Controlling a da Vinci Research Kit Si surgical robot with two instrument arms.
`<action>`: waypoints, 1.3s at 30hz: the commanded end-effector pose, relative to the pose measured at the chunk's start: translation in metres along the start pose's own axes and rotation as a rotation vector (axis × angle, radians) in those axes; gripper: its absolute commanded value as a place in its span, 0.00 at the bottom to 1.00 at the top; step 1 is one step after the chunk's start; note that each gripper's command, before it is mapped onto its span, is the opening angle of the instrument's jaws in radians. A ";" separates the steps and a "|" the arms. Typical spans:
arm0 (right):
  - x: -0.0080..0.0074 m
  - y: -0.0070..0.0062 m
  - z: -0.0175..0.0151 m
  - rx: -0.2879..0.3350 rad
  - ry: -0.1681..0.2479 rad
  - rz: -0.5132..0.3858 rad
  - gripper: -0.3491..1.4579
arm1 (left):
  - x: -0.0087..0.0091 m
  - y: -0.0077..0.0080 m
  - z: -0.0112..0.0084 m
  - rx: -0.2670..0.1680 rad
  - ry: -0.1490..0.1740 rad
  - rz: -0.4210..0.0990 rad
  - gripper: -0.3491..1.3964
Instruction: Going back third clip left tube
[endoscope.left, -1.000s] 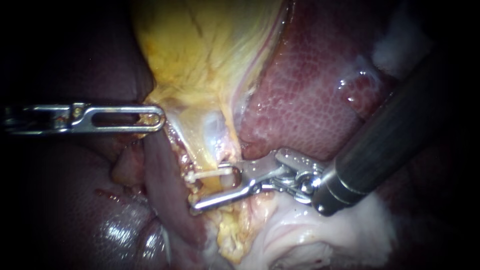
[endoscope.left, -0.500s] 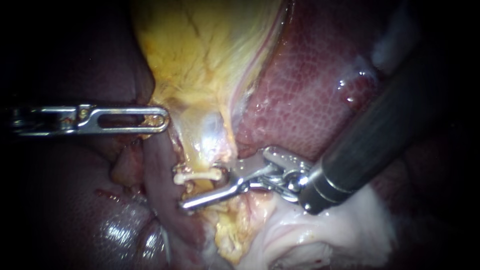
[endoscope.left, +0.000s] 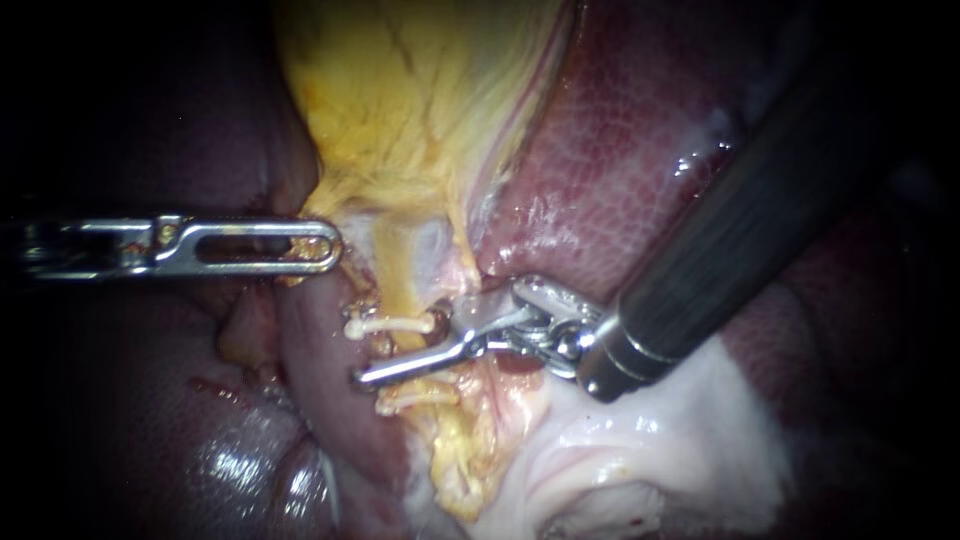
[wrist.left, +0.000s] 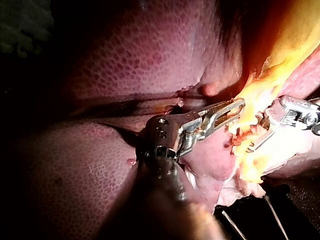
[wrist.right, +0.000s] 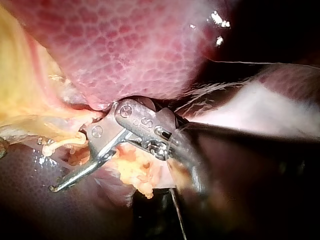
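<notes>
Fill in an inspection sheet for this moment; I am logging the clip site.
Surface: wet liver, pale tissue beside it.
Job's things: one white clip and a second clip across the tube, one on either side of a jaw of the right instrument.
Clutter: nothing seen.
Instruments: left instrument shut on yellow tissue; right instrument open between the clips.
Cables: thin strand under the tissue, kind unclear.
Surroundings: dark, nothing seen.
</notes>
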 end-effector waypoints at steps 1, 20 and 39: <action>-0.0001 0.0001 -0.0001 -0.001 0.001 -0.002 0.52 | 0.0000 -0.0001 0.0000 -0.001 -0.001 -0.001 0.00; -0.0001 -0.0028 -0.0031 -0.059 -0.081 -0.058 0.52 | -0.0004 -0.0002 -0.0006 0.002 0.002 -0.002 0.00; 0.0012 -0.0045 -0.0057 -0.091 -0.081 -0.071 0.52 | -0.0007 0.0000 -0.0010 0.004 0.005 -0.004 0.00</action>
